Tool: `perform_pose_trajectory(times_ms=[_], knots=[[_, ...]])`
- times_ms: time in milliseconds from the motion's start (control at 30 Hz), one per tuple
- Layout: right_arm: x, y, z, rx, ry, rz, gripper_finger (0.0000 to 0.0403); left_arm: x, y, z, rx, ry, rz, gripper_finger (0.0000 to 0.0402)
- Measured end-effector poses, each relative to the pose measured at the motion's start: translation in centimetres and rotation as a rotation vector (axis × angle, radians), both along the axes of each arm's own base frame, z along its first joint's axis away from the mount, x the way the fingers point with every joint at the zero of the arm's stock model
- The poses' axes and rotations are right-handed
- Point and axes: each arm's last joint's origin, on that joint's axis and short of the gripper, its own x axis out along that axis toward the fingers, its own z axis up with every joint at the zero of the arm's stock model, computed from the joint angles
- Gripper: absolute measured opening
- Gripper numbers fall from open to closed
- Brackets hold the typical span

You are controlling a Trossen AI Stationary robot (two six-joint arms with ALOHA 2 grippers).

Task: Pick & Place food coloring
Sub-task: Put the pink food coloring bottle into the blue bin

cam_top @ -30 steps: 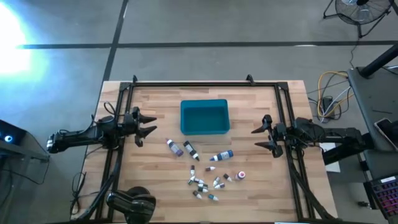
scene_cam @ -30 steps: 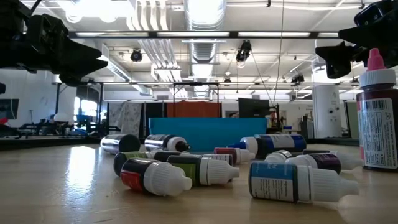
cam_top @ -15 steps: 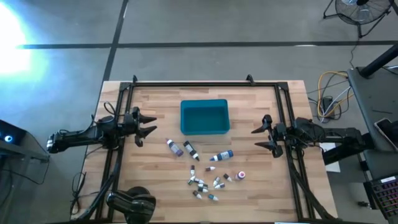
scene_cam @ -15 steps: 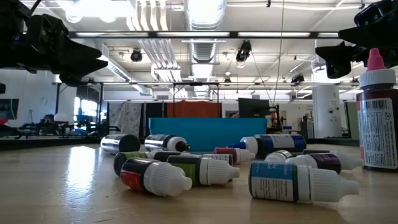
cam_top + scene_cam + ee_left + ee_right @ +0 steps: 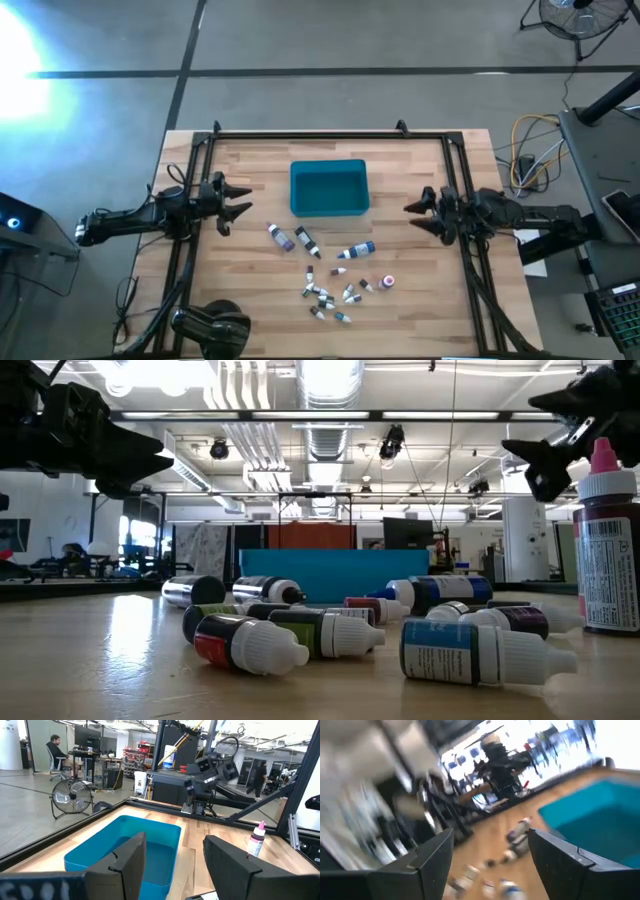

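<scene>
So we're right at the start of this one, nothing picked up yet as far as we can judge. The food coloring (image 5: 328, 270) is all lying loose on the wooden table (image 5: 420, 310), scattered in the lower middle of the high view: a few longer bottles closest to the teal bin (image 5: 328, 187), then a tight cluster of tiny ones further down. One pink-capped bottle (image 5: 606, 550) stands upright at the far right of the low view; the rest are on their sides. The bin sits upper middle of the table and looks like it has nothing in it, going by the left wrist view.

Our left gripper (image 5: 232, 200) hangs at the left edge of the table, fingers part open and holding nothing, level with the bin. It looks like it's just waiting. Our right gripper (image 5: 418, 216) is over at the right side, also part open with nothing between the fingers, and its wrist view is smeared, so we'd guess that arm is the one on the move.

Next move, as we see it: swing the right gripper in and down toward the nearest bottle, probably the blue-bodied one (image 5: 358, 249) lying just below the bin's lower right corner. It's lying on its side, so we'd want the fingers lined up across its body, and careful not to knock the neighbours.
</scene>
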Motion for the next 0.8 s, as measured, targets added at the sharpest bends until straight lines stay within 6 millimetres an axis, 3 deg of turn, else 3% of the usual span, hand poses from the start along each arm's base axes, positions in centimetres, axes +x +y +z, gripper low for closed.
perform_pose_trajectory(times_ms=[67, 233, 367, 567, 800], knots=[[0.0, -0.1, 0.0, 0.12, 0.002, -0.039, 0.0249, 0.0, 0.0, 0.0, 0.0, -0.001, 0.0, 0.0176], [0.1, -0.3, 0.0, 0.178, 0.005, -0.1, 0.0249, 0.0, 0.0, 0.0, 0.0, 0.0, 0.0, 0.0176], [0.0, -0.4, 0.4, 0.364, -0.044, -0.11, 0.0249, 0.0, 0.0, 0.0, 0.0, 0.0, 0.0, 0.0176], [0.1, -0.5, 0.5, 0.465, -0.062, -0.132, 0.0249, 0.0, 0.0, 0.0, 0.0, 0.0, 0.0, 0.0176], [1.1, 0.3, -0.6, 0.65, 0.125, 0.013, 0.0249, 0.0, 0.0, 0.0, 0.0, 0.0, 0.0, 0.0176]])
